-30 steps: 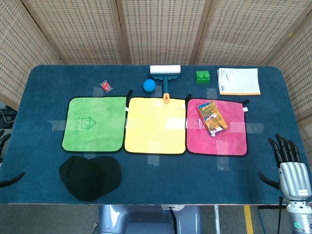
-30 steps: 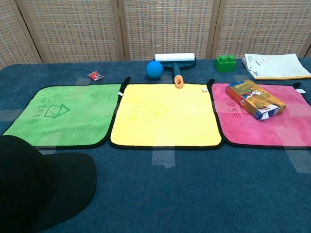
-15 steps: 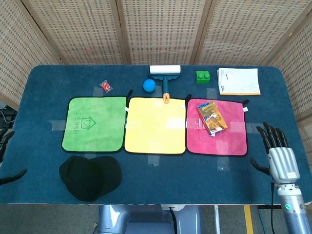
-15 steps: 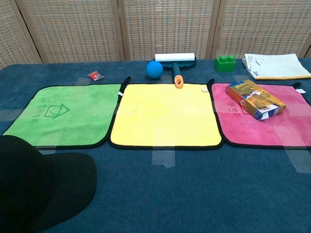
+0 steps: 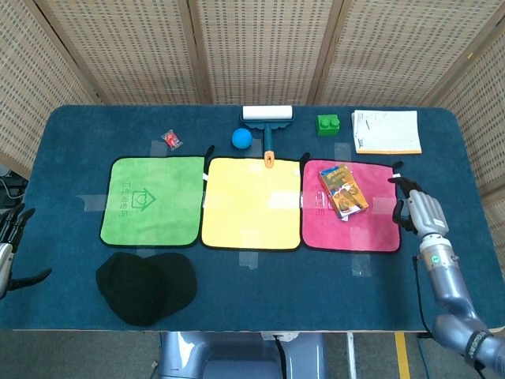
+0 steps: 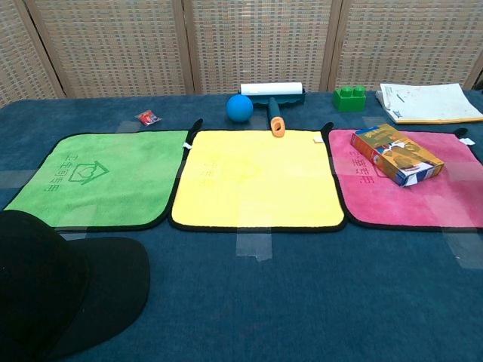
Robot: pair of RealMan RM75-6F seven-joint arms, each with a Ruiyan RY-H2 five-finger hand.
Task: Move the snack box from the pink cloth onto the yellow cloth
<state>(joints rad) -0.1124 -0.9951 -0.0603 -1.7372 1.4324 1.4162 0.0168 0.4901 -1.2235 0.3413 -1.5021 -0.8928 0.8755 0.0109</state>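
Note:
The snack box, orange with a printed front, lies flat and slanted on the pink cloth. The yellow cloth lies just left of the pink one, with nothing on it. My right hand hovers at the pink cloth's right edge, fingers apart and holding nothing, a short way right of the box. At the table's far left edge my left hand shows only partly, fingers spread and holding nothing. The chest view shows neither hand.
A green cloth lies left of the yellow one, with a black cap in front of it. Along the back are a red candy, a blue ball, a lint roller, a green brick and a paper pad.
My right hand has moved forward and left from the table's near right corner to the pink cloth's right edge. The left hand has dropped slightly. The box has not moved.

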